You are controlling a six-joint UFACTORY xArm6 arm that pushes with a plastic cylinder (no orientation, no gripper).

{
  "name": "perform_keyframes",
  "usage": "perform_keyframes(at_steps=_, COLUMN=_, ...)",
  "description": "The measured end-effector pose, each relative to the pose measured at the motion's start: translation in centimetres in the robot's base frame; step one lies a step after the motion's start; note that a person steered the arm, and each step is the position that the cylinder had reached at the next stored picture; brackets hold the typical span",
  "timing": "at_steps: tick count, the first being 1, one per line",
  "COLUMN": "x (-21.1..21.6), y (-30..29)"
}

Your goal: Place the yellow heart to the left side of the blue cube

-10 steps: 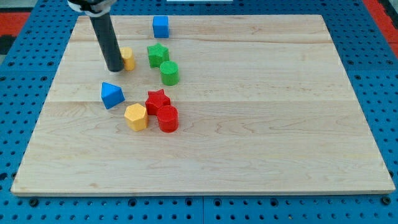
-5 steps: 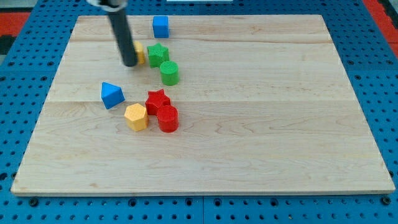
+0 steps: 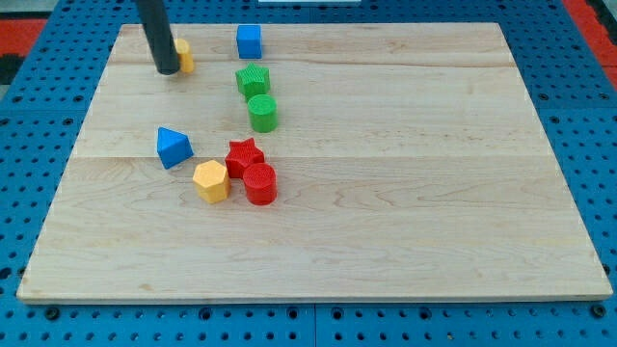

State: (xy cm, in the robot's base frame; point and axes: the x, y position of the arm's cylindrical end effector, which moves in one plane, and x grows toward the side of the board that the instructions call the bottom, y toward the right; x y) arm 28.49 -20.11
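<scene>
The yellow heart lies near the view's top left, mostly hidden behind my rod. My tip rests against the heart's left side. The blue cube sits at the view's top, to the right of the heart, with a clear gap between them.
A green star and a green cylinder lie below the blue cube. A blue triangular block sits at the left. A yellow hexagon, a red star and a red cylinder cluster in the middle. The wooden board has blue pegboard around it.
My tip has swung right, then up and left. The yellow heart has moved up and to the left, now level with the blue cube. The green star shifted slightly.
</scene>
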Motion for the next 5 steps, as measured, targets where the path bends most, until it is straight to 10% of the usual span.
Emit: perform_keyframes(at_steps=5, x=1.3, y=3.8)
